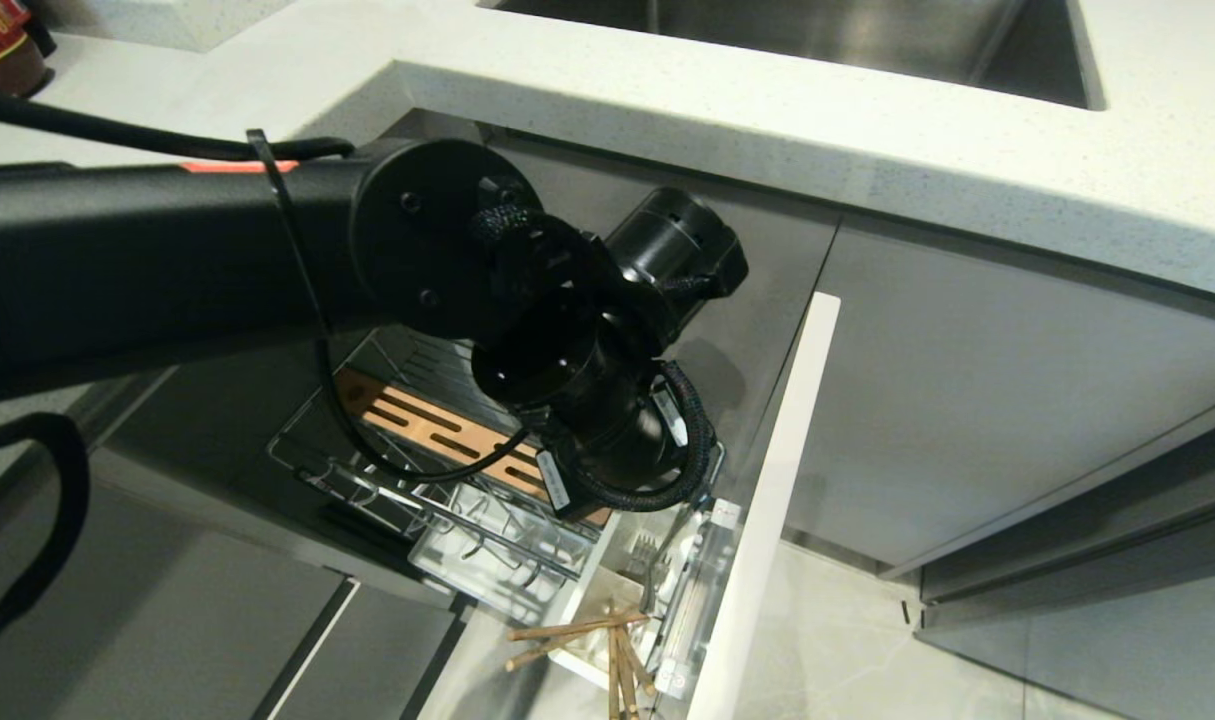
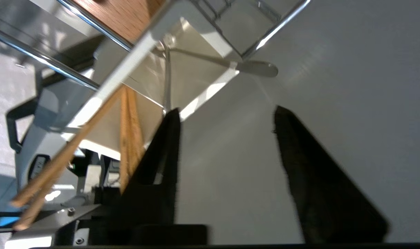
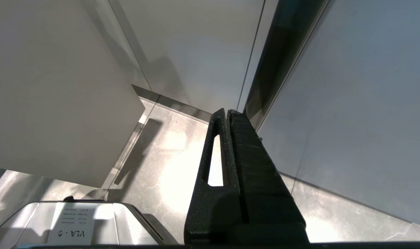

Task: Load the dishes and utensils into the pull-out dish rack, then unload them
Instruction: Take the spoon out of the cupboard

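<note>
The left arm reaches down over the pull-out dish rack [image 1: 487, 500], which stands drawn out from under the pale speckled bench [image 1: 867, 140]. Its bulk hides much of the wire basket, though the slotted wooden strip [image 1: 417, 425] shows beneath it. The left hand [image 2: 227, 114] hangs just above the white cutlery cup [image 1: 617, 590] at the front of the rack, close against the pale door front [image 1: 767, 500]. Its fingers [image 2: 161, 155] are spread apart with nothing between them.

Inside the cup lie the utensils: the wooden chopsticks [image 1: 607, 645] lean out over the cup's rim, splayed in different directions, and the silver fork [image 1: 647, 565] rests beside them, its head pointing up in the cup. From the left wrist, a metal handle [image 2: 230, 64] runs across the cup's edge, its rounded end poking out toward the door front. No plate or bowl can be seen in the visible part of the rack.

The right hand [image 3: 229, 112] is parked low by the grey cabinet fronts [image 3: 351, 103], above the floor, fingers pressed together and holding nothing.
</note>
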Tool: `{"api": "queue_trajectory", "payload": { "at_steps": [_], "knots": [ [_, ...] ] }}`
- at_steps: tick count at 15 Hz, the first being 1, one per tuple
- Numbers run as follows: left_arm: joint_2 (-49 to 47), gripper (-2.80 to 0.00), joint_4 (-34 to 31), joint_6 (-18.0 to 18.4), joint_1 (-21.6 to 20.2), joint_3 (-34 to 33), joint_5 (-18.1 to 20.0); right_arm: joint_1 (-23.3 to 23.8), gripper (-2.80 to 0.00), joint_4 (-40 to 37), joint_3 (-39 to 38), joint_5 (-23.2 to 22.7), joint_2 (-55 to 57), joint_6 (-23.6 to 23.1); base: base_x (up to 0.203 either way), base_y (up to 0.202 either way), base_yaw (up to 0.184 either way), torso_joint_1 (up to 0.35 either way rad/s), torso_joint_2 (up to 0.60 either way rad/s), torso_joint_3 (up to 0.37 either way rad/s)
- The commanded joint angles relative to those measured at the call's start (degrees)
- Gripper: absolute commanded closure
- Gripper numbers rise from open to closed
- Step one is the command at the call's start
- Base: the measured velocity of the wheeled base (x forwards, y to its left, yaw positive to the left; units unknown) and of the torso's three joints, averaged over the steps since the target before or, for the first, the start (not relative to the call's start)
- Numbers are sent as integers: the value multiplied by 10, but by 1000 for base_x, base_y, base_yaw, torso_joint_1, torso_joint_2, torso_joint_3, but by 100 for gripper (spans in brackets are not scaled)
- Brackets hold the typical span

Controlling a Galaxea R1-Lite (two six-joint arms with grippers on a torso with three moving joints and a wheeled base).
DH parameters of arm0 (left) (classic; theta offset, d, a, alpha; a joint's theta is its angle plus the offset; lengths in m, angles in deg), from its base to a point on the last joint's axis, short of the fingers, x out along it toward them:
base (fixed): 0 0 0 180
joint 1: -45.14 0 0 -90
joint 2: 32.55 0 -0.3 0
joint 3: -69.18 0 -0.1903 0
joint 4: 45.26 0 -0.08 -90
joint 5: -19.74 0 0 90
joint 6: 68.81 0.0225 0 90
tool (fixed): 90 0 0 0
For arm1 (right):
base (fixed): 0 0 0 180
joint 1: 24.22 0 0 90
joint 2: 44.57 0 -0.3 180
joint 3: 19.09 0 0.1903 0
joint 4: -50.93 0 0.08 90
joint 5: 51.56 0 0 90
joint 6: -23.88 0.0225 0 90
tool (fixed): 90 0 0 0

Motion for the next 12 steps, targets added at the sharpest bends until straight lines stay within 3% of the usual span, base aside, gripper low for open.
{"api": "queue_trajectory", "payload": {
  "at_steps": [1,12],
  "knots": [
    [-18,-280,2,-5,-1,0,18,1,0,1,0,0,0,0,0,0,0,0,0,0],
    [-67,-280,54,-13,-30,1,68,0,0,0,0,0,0,0,0,0,0,0,0,0]
  ]
}}
